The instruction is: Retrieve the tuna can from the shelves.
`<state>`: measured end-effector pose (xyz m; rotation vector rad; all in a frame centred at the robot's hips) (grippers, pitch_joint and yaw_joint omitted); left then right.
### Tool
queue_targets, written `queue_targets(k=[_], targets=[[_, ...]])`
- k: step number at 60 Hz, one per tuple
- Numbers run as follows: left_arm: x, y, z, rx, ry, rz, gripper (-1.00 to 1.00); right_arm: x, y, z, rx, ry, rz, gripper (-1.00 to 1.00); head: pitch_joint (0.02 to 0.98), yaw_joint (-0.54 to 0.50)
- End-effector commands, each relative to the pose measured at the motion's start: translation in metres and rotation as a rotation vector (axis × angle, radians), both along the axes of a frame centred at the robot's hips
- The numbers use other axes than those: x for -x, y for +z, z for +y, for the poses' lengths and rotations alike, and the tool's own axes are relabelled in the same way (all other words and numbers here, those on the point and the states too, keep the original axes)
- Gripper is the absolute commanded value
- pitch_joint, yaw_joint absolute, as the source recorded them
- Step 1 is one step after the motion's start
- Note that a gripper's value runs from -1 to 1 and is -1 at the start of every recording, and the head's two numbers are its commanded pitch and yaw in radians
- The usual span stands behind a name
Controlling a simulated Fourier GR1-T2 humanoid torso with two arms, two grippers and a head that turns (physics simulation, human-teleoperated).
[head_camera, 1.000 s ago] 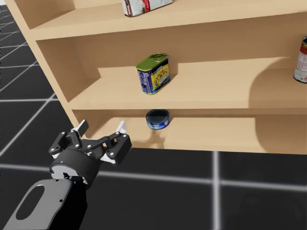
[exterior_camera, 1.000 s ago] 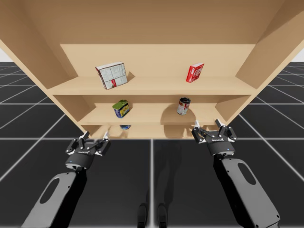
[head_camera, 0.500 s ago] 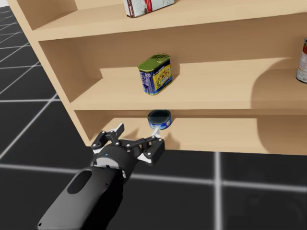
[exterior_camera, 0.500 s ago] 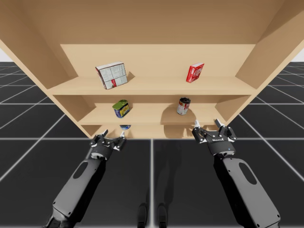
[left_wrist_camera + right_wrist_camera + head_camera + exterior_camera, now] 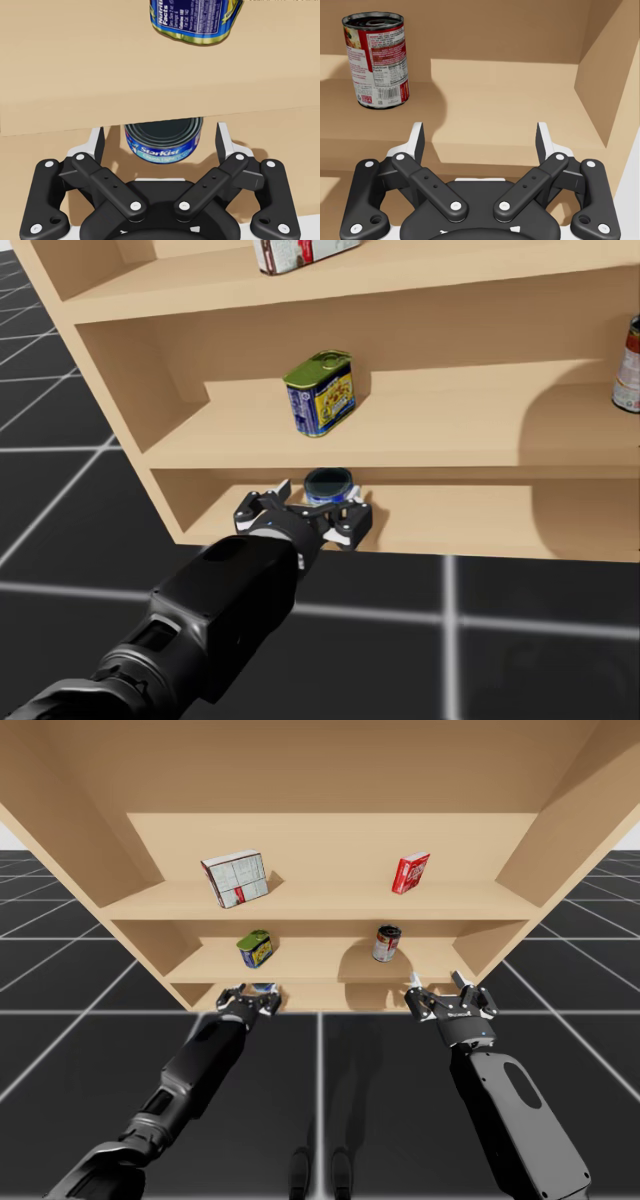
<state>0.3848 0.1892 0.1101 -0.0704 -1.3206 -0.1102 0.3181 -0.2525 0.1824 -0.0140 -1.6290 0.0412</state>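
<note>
Your left gripper (image 5: 160, 136) is spread, its jaws flanking, without touching, the flat round blue metal tuna can (image 5: 163, 145); right gripper (image 5: 480, 134) spread too.

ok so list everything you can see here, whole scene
shelves: 1 unit, tan wood, three levels, ahead of both arms
white box: 1, white with red, top shelf, left
red box: 1, red, top shelf, right
green-topped can: 1, blue and yellow, middle shelf, left
red can: 1, red label, middle shelf, right
tuna can: 1, blue, bottom shelf, left
floor: black with a pale grid
left tool: 1, black, open, tuna can between its fingers with gaps either side
right tool: 1, black, open, in front of the shelves' right end
</note>
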Motion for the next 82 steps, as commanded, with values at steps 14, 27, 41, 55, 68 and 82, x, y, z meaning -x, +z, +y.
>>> queue_targets(k=[14,27,41,55,68,82], targets=[[-0.036,-0.016,0.000,0.021,0.010,0.062,-1.00,0.000,0.001,-0.003,-0.005,-0.008,0.005,-1.00,0.716,0.25],[-0.037,-0.016,0.003,0.079,-0.016,0.096,0.97,0.000,0.001,-0.004,-0.006,-0.010,0.008,-1.00,0.716,0.24],[-0.015,0.013,0.009,0.095,-0.042,0.066,1.00,0.000,0.001,-0.005,-0.010,-0.013,0.008,-1.00,0.713,0.25],[0.022,0.028,0.017,0.058,-0.073,0.093,1.00,0.000,0.000,-0.005,-0.007,-0.014,0.006,-1.00,0.709,0.25],[0.062,0.041,0.028,0.043,-0.100,0.124,1.00,0.000,0.000,-0.005,-0.007,-0.013,0.005,-1.00,0.708,0.26],[0.112,0.054,0.032,0.030,-0.161,0.187,1.00,0.000,-0.001,-0.004,0.006,-0.002,-0.003,-1.00,0.701,0.26]])
